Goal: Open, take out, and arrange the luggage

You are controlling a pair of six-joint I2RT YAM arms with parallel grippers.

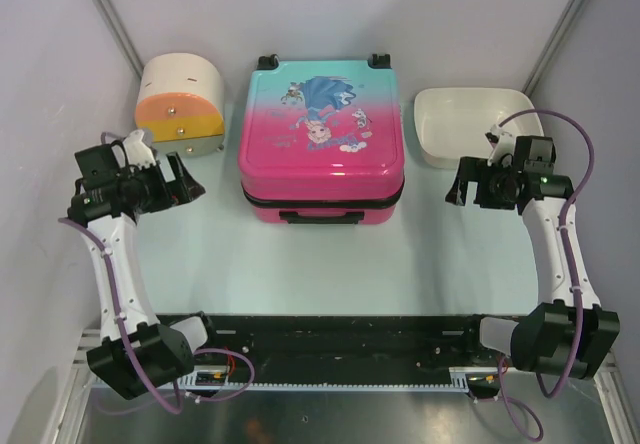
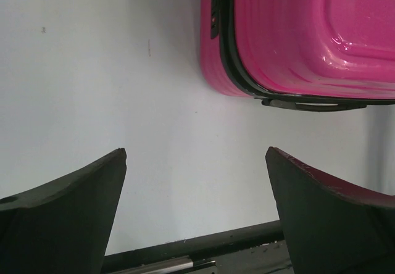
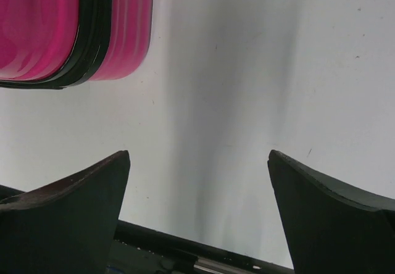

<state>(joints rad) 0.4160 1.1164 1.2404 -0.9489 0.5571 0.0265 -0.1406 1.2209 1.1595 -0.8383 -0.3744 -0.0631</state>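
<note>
The luggage [image 1: 321, 139] lies flat and closed in the middle of the table, teal at the far end, pink at the near end, with a cartoon print on its lid and its black handle facing the arms. My left gripper [image 1: 188, 182] hovers to its left, open and empty. Over on the other side my right gripper [image 1: 458, 184] is open too, holding nothing. A pink corner of the luggage [image 2: 296, 39] fills the upper right of the left wrist view, above my left gripper [image 2: 196, 153]. The right wrist view has the luggage [image 3: 74, 27] at upper left, away from my right gripper [image 3: 199, 155].
A cream-and-orange rounded drawer box [image 1: 181, 104] stands at the back left, just behind the left arm. A white rectangular basin [image 1: 470, 124] sits at the back right, next to the right arm. Grey walls close in both sides. A black rail [image 1: 340, 339] runs along the near edge.
</note>
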